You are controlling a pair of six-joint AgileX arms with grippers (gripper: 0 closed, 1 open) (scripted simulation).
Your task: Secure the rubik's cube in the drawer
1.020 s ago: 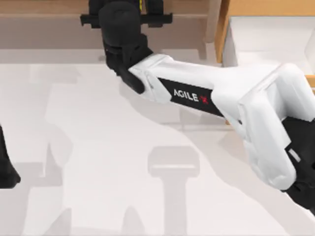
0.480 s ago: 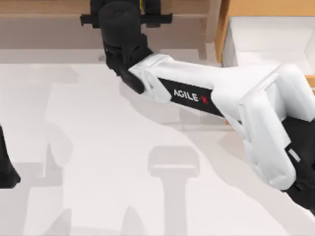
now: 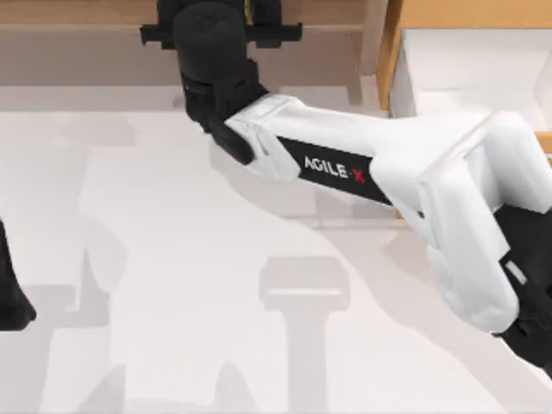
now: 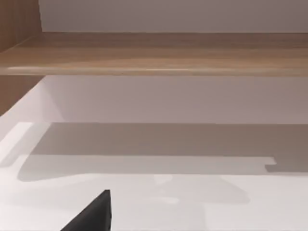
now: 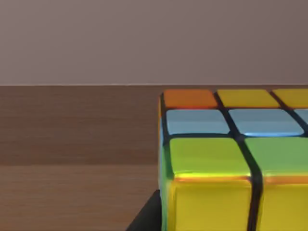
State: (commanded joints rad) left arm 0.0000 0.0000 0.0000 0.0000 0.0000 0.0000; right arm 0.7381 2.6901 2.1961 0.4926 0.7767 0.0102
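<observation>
The rubik's cube (image 5: pixel 231 159) fills the near right of the right wrist view, showing yellow, green, blue and orange squares, and it rests on the brown wooden shelf (image 5: pixel 72 144). From above only a yellow sliver of the cube (image 3: pixel 248 7) peeks past the wrist. My right gripper (image 3: pixel 222 17) reaches over the shelf at the back, closed on the cube between its fingers; one dark finger (image 5: pixel 147 216) stands right beside the cube's edge. The drawer (image 3: pixel 392 60) stands at the back right, pulled open, its white interior (image 3: pixel 474 60) partly covered by my right arm.
The brown shelf (image 3: pixel 86 43) runs along the back left and middle, with an upright post (image 3: pixel 371 43) next to the drawer. My left arm (image 3: pixel 10 293) is parked at the left edge, and its wrist view faces the shelf board (image 4: pixel 154 60).
</observation>
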